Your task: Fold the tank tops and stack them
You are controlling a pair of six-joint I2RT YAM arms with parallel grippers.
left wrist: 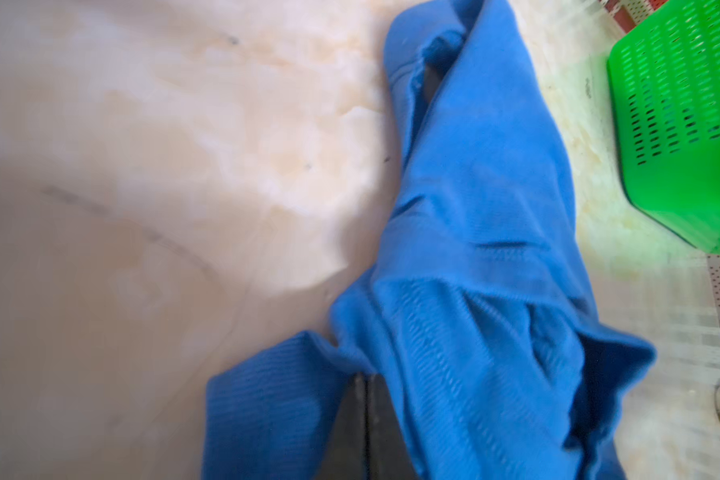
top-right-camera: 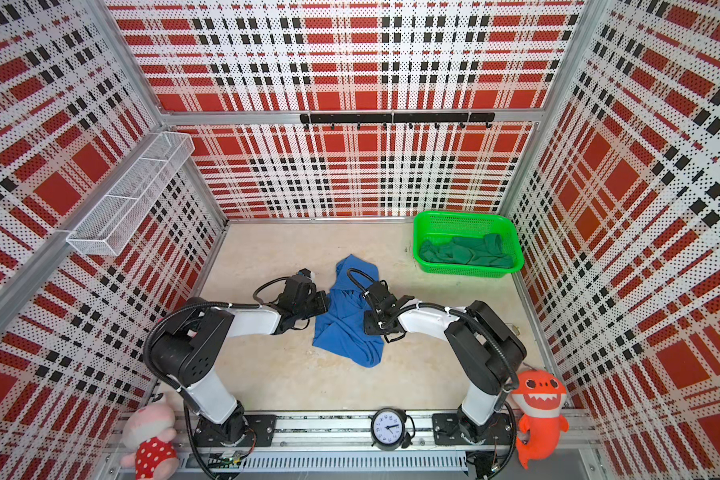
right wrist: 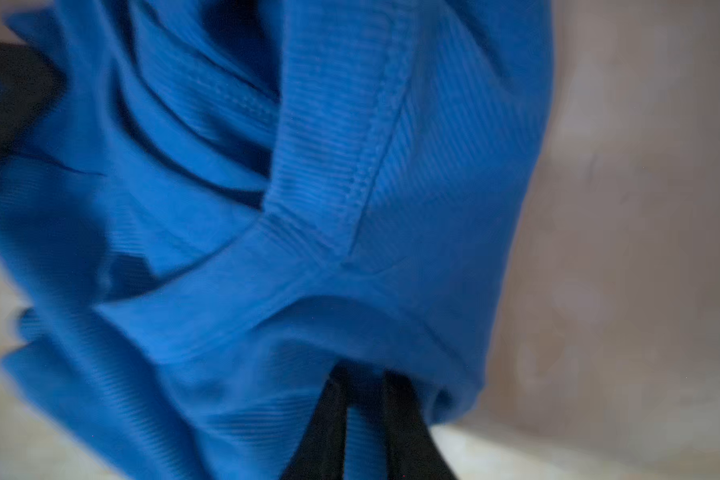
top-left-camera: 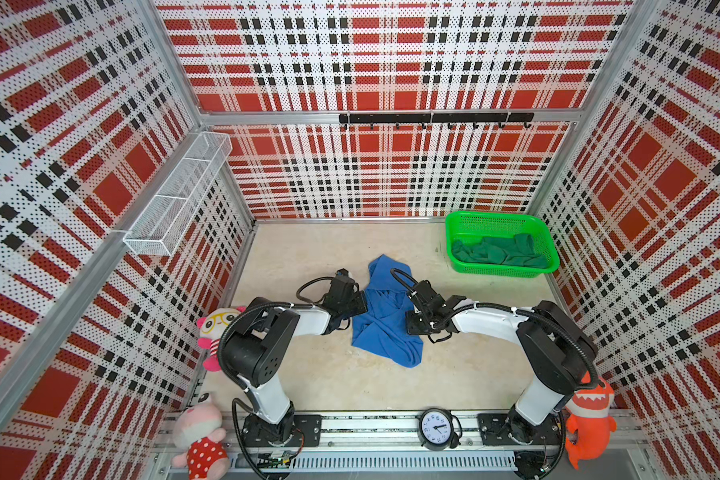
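The blue tank top [top-left-camera: 385, 320] lies crumpled in the middle of the pale, mottled table [top-left-camera: 308, 374], a long bunched heap of soft cloth between the two arms in both top views. Up close its fabric is finely ribbed, with a stitched double seam along a folded hem [right wrist: 366, 166] and deep, rounded folds.

The left gripper [left wrist: 362, 415] is clenched on the garment's edge: its black fingers meet with only a thin line between them, a flat strap hanging to one side and the gathered body to the other. The right gripper [right wrist: 366, 415] pinches a fold of the same cloth between its two dark fingers, the fabric puckering where they bite.

The green tank top [top-left-camera: 499, 251] sits rumpled inside the bright green plastic basket [top-left-camera: 495, 220], whose walls are pierced with rows of small slots, at the far right corner of the table, well apart from the blue one
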